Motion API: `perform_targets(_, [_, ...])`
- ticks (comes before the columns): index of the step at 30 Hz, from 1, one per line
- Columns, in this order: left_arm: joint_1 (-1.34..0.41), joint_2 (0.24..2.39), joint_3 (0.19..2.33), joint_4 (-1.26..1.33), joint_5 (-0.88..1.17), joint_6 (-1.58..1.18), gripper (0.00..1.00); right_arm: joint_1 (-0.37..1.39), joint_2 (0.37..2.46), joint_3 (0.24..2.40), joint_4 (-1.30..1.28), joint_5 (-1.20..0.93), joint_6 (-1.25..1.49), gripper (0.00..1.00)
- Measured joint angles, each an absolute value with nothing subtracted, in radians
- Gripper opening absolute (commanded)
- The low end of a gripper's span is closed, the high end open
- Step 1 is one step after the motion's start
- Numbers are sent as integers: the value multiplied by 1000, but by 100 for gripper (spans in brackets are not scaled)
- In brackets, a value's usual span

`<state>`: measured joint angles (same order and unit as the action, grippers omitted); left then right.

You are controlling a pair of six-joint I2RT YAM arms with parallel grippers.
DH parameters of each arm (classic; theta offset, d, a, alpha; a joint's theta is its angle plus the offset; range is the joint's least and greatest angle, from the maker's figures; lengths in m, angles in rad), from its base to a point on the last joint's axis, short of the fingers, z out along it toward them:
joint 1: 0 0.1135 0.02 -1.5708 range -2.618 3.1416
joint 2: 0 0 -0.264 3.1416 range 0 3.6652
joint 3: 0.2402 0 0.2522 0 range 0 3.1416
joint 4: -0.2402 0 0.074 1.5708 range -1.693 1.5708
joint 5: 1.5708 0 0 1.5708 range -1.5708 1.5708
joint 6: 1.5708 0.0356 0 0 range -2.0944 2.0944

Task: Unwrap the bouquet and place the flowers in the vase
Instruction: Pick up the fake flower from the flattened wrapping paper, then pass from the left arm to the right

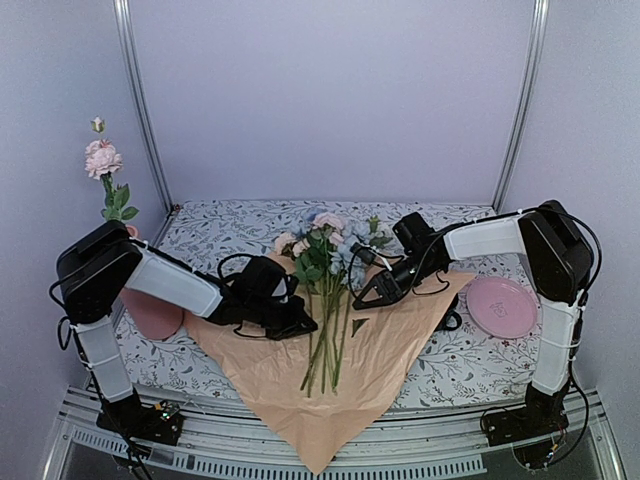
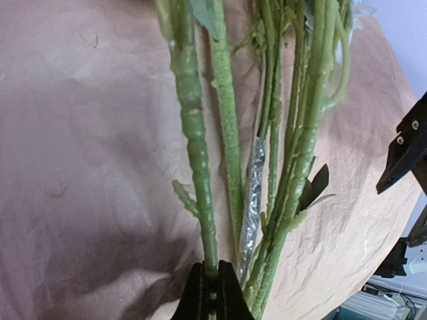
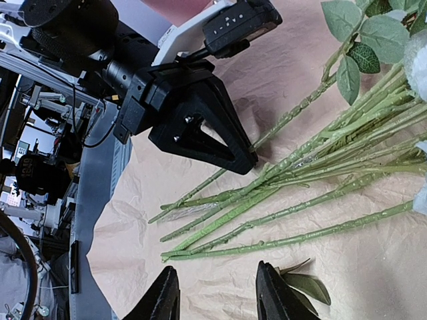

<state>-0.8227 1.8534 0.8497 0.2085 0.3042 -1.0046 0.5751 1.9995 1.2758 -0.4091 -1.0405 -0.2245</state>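
My left arm [image 1: 170, 280] covers most of the tall matte pink vase [image 1: 152, 314]; the green flower stems [image 2: 193, 133] run off the left wrist view's top.

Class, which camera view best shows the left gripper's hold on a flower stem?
The left wrist view: close up, the left gripper is shut on one green stem. The right wrist view shows that gripper from outside, tip among the stems. The top view shows the gripper small, contact unclear.
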Motion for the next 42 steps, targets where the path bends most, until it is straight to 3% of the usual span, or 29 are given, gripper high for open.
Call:
perform_targets(7, [-822, 1782, 780, 228, 270, -1015, 0, 575, 1998, 1276, -410, -1043, -220, 42])
perform_targets(17, [-822, 1563, 656, 415, 149, -1016, 0, 579, 1998, 1368, -419, -1079, -152, 52])
perform_targets(33, [-879, 1589, 633, 879, -9, -950, 0, 765, 1999, 1400, -426, -1110, -158, 55])
perform_targets(35, [-880, 1592, 633, 902, -17, -950, 0, 765, 1998, 1401, -425, -1110, -161, 49])
perform_targets(38, [-881, 1595, 633, 927, -27, -950, 0, 763, 1999, 1400, -422, -1113, -170, 11])
perform_targets(39, [-881, 1597, 633, 934, -31, -950, 0, 763, 1999, 1400, -421, -1114, -176, 3])
perform_targets(42, [-881, 1599, 632, 950, -36, -952, 22, 761, 1999, 1399, -418, -1116, -181, 0])
